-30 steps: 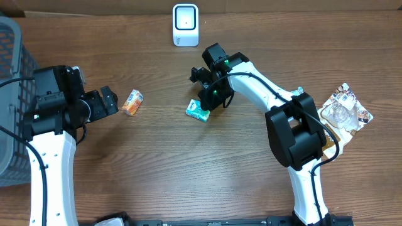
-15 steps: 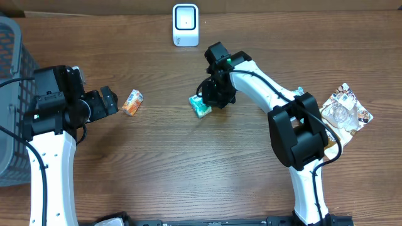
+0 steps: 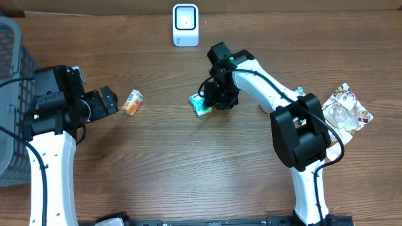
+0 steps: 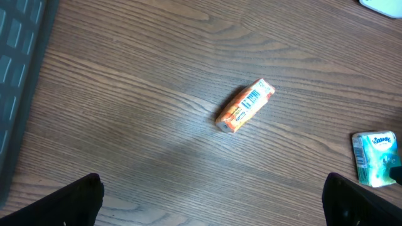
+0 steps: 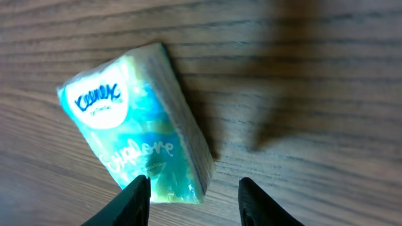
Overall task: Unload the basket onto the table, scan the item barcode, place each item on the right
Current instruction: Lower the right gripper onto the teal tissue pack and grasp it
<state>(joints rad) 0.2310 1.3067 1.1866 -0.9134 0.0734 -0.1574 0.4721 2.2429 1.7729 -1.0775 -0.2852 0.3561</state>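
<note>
Wood-grain table (image 3: pixel 188 163) seen from above, with a white barcode scanner (image 3: pixel 185 25) standing at its far edge in the middle. Nearer than the scanner and slightly to its right, a teal tissue pack (image 5: pixel 138 135) lies flat on the wood, its printed face up. The right gripper (image 5: pixel 192 182) hangs just over the pack's end with its two fingers parted; one corner of the pack sits between them, and neither finger visibly presses on it. Well to the left, the left gripper (image 4: pixel 212 188) is spread wide and holds nothing, facing a small orange packet (image 4: pixel 245 105) that lies barcode up. A grey mesh basket (image 3: pixel 9 63) stands at the left edge and a crinkled clear bag (image 3: pixel 345 110) lies at the right
</note>
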